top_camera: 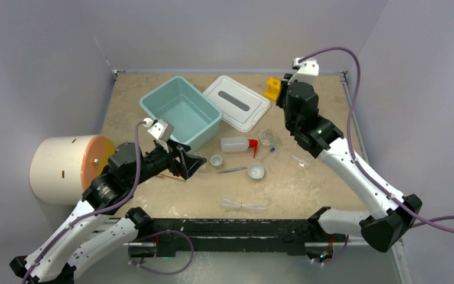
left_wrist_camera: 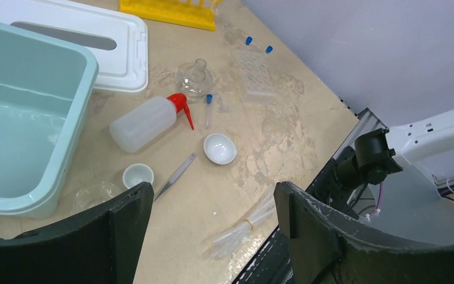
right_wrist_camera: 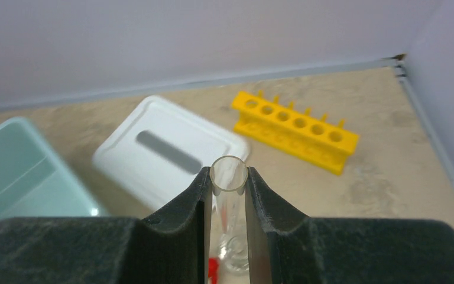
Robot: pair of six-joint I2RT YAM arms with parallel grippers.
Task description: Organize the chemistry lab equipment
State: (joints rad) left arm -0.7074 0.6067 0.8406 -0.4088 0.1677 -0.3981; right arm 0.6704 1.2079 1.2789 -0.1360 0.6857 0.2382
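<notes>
My right gripper (right_wrist_camera: 229, 177) is shut on an upright clear tube (right_wrist_camera: 230, 201), held above the table near the yellow rack (right_wrist_camera: 295, 129); it shows in the top view (top_camera: 285, 97). My left gripper (left_wrist_camera: 211, 198) is open and empty, hovering over the table (top_camera: 195, 161). Near the table's front edge lies a banded bundle of clear tubes (left_wrist_camera: 245, 228). A clear squeeze bottle (left_wrist_camera: 145, 121) with a red nozzle, two white bowls (left_wrist_camera: 220, 148) (left_wrist_camera: 138, 175), metal tweezers (left_wrist_camera: 176, 175), a blue-capped tube (left_wrist_camera: 208, 109) and blue pieces (left_wrist_camera: 249, 41) lie loose. Wooden sticks (top_camera: 171, 176) lie below the left gripper.
The teal tub (top_camera: 180, 112) stands open at the back left, its white lid (top_camera: 236, 102) beside it. A small glass flask (top_camera: 265, 137) and a clear plate (top_camera: 300, 160) sit right of the bottle. The cream cylinder (top_camera: 65, 168) lies off the table's left edge.
</notes>
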